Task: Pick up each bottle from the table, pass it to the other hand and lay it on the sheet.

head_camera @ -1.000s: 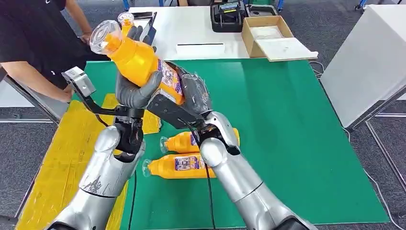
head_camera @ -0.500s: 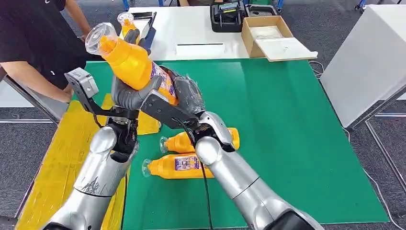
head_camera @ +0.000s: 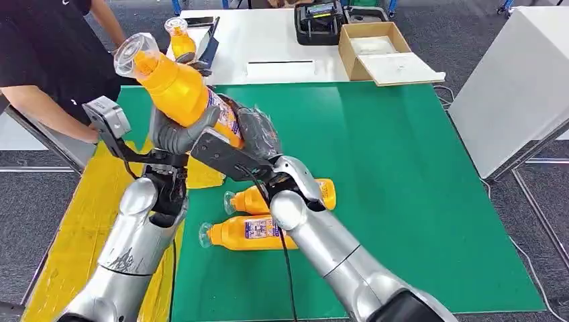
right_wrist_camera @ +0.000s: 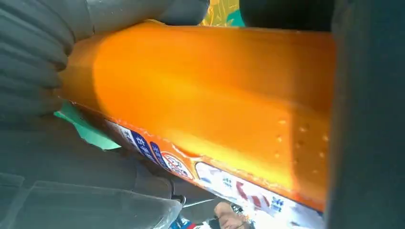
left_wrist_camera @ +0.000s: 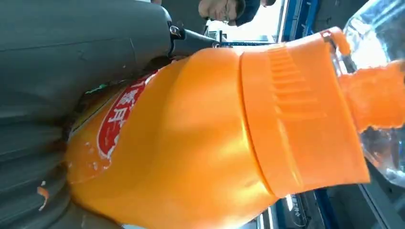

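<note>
An orange bottle (head_camera: 174,84) with a clear cap is raised over the left side of the green mat (head_camera: 402,188), cap pointing up and away. My left hand (head_camera: 176,133) wraps its body from below, seen close in the left wrist view on the bottle (left_wrist_camera: 191,143). My right hand (head_camera: 258,131) grips the bottle's base end; the right wrist view has its fingers (right_wrist_camera: 367,119) around the bottle (right_wrist_camera: 215,95). Two more orange bottles (head_camera: 278,196) (head_camera: 248,231) lie on the mat under my right arm. The yellow sheet (head_camera: 74,228) lies to the left.
A person in a black shirt (head_camera: 47,47) stands at the far left. Another bottle (head_camera: 180,40) stands on the white table (head_camera: 268,40) behind, beside a cardboard box (head_camera: 382,50) and a black device (head_camera: 319,20). A white table (head_camera: 516,80) stands to the right.
The raised bottle has stayed nearly in place. The two bottles on the mat have not moved.
</note>
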